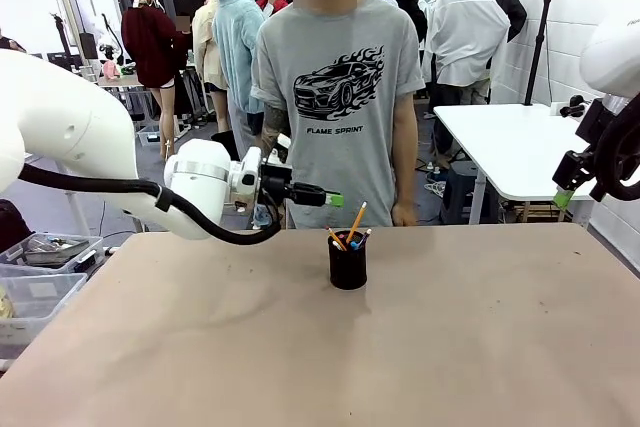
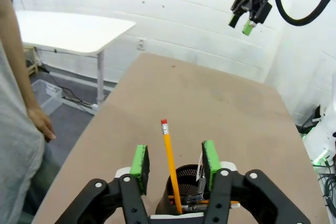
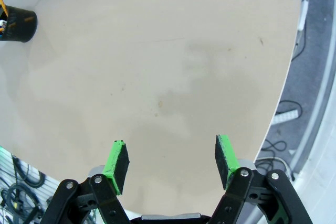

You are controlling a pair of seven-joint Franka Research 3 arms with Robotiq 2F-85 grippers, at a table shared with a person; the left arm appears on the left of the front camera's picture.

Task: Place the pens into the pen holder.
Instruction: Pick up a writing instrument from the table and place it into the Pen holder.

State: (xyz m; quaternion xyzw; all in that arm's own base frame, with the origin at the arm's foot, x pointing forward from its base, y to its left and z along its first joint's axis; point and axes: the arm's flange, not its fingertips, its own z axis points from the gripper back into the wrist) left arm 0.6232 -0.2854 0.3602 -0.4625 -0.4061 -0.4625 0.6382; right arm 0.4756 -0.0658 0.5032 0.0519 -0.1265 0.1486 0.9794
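The black mesh pen holder [image 1: 347,263] stands upright in the middle of the brown table [image 1: 450,347], with the pens in it: a yellow pencil [image 1: 356,221] leaning right, and several shorter ones, one with a blue bit [image 1: 361,239]. My left gripper [image 1: 335,199] hovers just above and left of the holder. In the left wrist view its green pads [image 2: 140,162] stand apart on either side of the pencil [image 2: 169,161] without touching it, over the holder [image 2: 186,182]. My right gripper [image 1: 563,192] hangs open and empty, high at the right; its pads [image 3: 116,161] frame bare table.
A person in a grey T-shirt [image 1: 340,97] stands at the table's far edge just behind the holder, a hand [image 2: 43,124] hanging at the side. A white table [image 1: 510,142] stands at the back right. Plastic bins [image 1: 40,267] sit off the left edge.
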